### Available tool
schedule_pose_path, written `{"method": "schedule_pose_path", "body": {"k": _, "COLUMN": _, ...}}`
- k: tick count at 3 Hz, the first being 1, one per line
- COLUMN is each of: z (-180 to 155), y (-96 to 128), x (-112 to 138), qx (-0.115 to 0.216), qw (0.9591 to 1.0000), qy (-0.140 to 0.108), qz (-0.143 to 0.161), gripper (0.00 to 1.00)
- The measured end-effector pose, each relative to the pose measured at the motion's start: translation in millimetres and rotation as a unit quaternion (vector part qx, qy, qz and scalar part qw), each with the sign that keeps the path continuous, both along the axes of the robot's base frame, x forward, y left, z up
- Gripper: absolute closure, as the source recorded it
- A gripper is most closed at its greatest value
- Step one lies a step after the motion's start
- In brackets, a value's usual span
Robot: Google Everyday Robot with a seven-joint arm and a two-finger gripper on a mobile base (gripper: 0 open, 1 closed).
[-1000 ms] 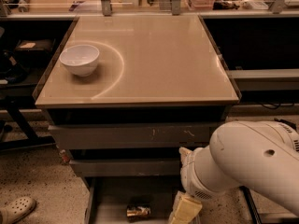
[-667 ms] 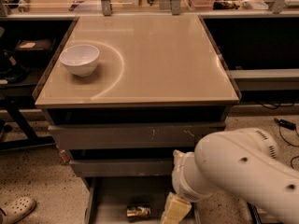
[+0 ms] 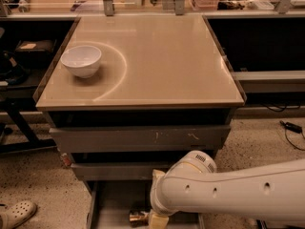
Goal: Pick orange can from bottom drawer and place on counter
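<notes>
End effector [image 3: 158, 220]: pale yellowish tip at the bottom edge of the camera view, low inside the open bottom drawer [image 3: 112, 205]. It is carried by the white arm [image 3: 228, 194], which enters from the view's right and bends down over the drawer's right half. Most of the end effector is cut off by the frame edge, so I cannot tell whether it is open or closed. Nothing can be seen held in it.

Orange can [image 3: 138, 217]: on the floor of the bottom drawer, near the front. It appears to lie on its side, long axis roughly across the view. It sits just beside the end effector, on the view's left of it, at about the same depth. Whether the two touch cannot be made out.

Governing relation (judgement): the can lies sideways from the end effector, not below it. The closing move therefore calls for a short shift toward the view's left, with the closing line set across the can's short width. A nudge could roll the can along the flat tray.

Desk [image 3: 171, 56]: glossy beige top above the three drawers, well above the can. The placing step is not yet begun.

White bowl [image 3: 81, 60]: upright on the desk's left part, beside the pale arc mark.

Upper drawers [image 3: 138, 138]: two grey fronts, scratched, standing above the open tray.
</notes>
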State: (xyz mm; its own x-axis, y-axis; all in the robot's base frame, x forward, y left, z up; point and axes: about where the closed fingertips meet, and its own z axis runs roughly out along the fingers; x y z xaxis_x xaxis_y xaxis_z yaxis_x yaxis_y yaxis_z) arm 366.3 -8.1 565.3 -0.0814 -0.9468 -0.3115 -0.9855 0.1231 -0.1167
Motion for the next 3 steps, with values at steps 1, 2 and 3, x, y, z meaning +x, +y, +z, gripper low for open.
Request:
{"method": "schedule_pose_path", "body": {"k": 1, "z": -23.3, "y": 3.3, "x": 23.3, "qx": -0.011, "qw": 0.9995, "qy": -0.030, "qz": 0.002, "gripper": 0.00}}
{"method": "schedule_pose_path", "body": {"k": 2, "z": -23.3, "y": 3.3, "x": 23.3, "qx": -0.011, "qw": 0.9995, "qy": -0.030, "qz": 0.002, "gripper": 0.00}}
{"method": "schedule_pose_path", "body": {"k": 3, "z": -34.7, "y": 2.0, "x": 19.7, "qx": -0.006, "qw": 0.9997, "qy": -0.023, "qz": -0.003, "gripper": 0.00}}
